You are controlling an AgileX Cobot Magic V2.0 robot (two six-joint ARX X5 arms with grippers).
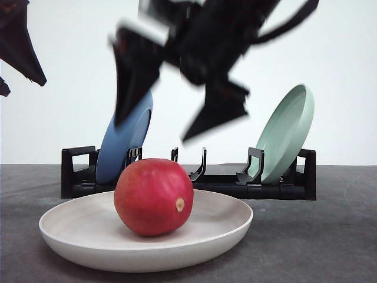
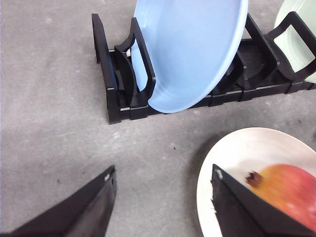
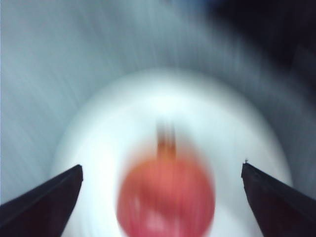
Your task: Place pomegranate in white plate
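Where the grey matte table (image 1: 330,236) meets the white backdrop, a black plastic dish rack (image 1: 277,188) stands along the far edge, holding a glossy light-blue round plate (image 1: 121,147) upright at its left end and a pale green round plate (image 1: 285,132) leaning at its right end. The blue plate (image 2: 192,49) sits tilted between the rack's (image 2: 118,84) black uprights in the left wrist view. Near the front edge of the table lies the round, shallow, matte off-white plate (image 1: 76,227), flat on the surface and apart from the rack. The smooth, glossy red pomegranate (image 1: 153,196) rests inside this plate, slightly left of its centre, with its small tan nub facing the camera. In the left wrist view the white plate (image 2: 237,153) and the fruit (image 2: 291,190) lie just beside one finger. The right gripper (image 1: 165,118), motion-blurred, hangs above the fruit with its black fingers spread wide and holding nothing; its wrist view shows the blurred pomegranate (image 3: 165,197) on the plate (image 3: 98,143) between the two fingers. The left gripper (image 2: 163,197) is likewise spread apart and empty above the bare table
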